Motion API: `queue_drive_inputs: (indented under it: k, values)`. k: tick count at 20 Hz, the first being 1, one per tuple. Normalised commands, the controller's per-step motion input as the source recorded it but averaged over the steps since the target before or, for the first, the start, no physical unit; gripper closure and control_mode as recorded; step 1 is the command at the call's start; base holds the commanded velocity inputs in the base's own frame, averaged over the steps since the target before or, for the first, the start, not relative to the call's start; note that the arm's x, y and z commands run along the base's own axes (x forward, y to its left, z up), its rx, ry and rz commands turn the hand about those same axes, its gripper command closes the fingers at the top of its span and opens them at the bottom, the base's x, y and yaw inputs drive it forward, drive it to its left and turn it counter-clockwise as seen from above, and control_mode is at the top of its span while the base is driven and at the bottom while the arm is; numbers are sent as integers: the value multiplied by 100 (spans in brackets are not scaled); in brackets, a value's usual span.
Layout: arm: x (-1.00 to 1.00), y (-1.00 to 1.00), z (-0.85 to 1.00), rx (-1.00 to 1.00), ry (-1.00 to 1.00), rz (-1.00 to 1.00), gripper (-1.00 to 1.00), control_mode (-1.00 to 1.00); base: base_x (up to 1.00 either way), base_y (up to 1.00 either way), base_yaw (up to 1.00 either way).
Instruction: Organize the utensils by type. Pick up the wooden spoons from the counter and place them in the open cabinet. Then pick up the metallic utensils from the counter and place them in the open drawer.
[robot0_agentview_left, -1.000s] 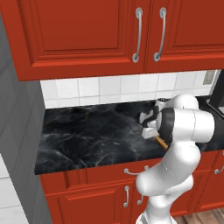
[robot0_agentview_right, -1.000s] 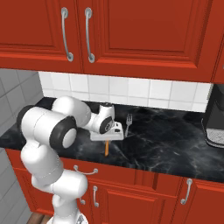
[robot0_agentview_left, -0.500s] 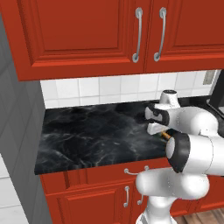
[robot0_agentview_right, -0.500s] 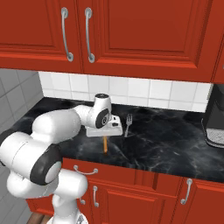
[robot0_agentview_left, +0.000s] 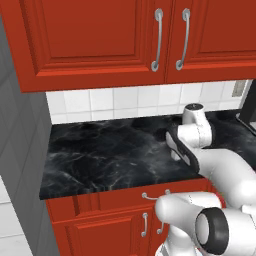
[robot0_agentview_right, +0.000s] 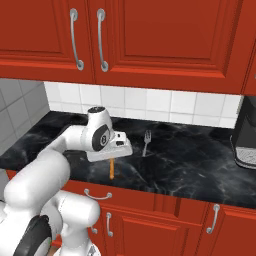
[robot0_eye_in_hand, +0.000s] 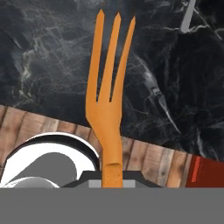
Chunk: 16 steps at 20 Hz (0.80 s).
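From the right side the arm bends low over the black marble counter (robot0_agentview_right: 200, 150), and an orange wooden fork (robot0_agentview_right: 111, 168) is held roughly level beneath the gripper (robot0_agentview_right: 111, 156), above the counter's front edge; from the left side the arm's white body covers that spot, so the fork cannot be made out there, only the veined stone of the counter (robot0_agentview_left: 100, 155) and the white tiled wall (robot0_agentview_left: 115, 102). The camera on the hand looks down at the fork (robot0_eye_in_hand: 108, 105): a narrow handle with the jaws closed tight partway along it, widening to 3 long pointed prongs, smooth and matte orange, over the glossy stone and a strip of wooden floor. A grey metal fork (robot0_agentview_right: 146, 142) lies on the counter just right of the gripper in the right-hand view, apart from it. Red panelled cabinets (robot0_agentview_right: 150, 40) with curved silver handles (robot0_agentview_right: 75, 37) hang above, their doors closed
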Motion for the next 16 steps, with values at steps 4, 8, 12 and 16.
queue_drive_inputs:
  k: [4,8,12,16]
  values:
    - [-33,10,25,-15,0,1,100,-100,0,0,0]
    - [-1,6,1,-7,0,0,100,-100,0,0,0]
    - [0,0,0,0,0,0,100,100,-15,0,0]
    - [0,0,0,0,0,0,100,100,-80,-17,-6]
